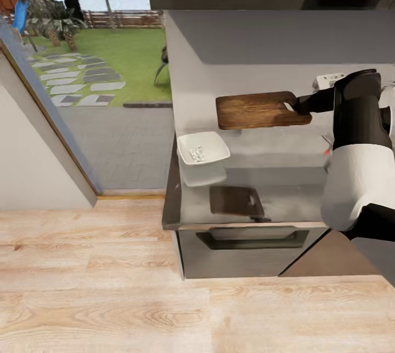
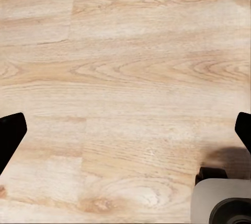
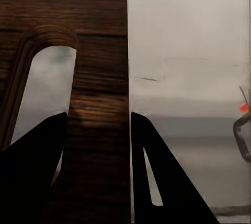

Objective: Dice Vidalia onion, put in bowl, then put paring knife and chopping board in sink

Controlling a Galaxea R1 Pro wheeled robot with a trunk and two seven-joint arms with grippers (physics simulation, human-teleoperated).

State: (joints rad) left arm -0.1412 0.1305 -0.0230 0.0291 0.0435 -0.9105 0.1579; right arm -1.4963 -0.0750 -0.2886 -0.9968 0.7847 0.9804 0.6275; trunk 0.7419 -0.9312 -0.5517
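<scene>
The left gripper hung over bare wood floor, its two dark fingertips set wide apart with nothing between them, parked out of the way, I'd judge, while the other arm did the carrying.

On to the countertop: the bowl sat near its left edge, pale bits of diced onion lying inside, so the dicing and the transfer looked done. Next came the chopping board, lifted clear of the steel and held roughly level, its dark shadow falling near the front edge. The right gripper was clamped on the board's handle end, which made sense as the one spot with a narrow strip to pinch. By my reading the board was being carried toward the sink, which I could not make out.

The head view gave the layout but blurred the grip. The right wrist view settled it: both fingers squeezed the strip of wood beside the slot-shaped handle hole, one finger reaching through the slot. That view also caught a small red spot by a curved chrome shape, too small to name. The left wrist view added the robot's own base at the floor.
</scene>
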